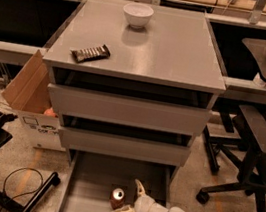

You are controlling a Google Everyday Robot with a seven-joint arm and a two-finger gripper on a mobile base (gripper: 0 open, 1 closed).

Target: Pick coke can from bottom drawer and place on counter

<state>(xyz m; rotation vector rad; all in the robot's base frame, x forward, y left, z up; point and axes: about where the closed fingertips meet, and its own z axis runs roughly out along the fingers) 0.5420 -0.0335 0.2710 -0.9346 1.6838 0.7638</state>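
The coke can (117,198) stands upright in the open bottom drawer (87,203), near its middle, showing its silver top and dark red side. My gripper (131,199) comes in from the lower right on a white arm and is open, one finger (140,188) raised behind the can's right side, the other (123,211) low in front of it. The can sits just left of the gap between the fingers. The counter (172,54) is the grey cabinet top above.
A white bowl (137,14) and a dark foil snack bar (90,53) lie on the counter. A cardboard box (30,96) stands left of the cabinet. A black office chair (257,149) is at the right. Cables (18,185) lie on the floor at left.
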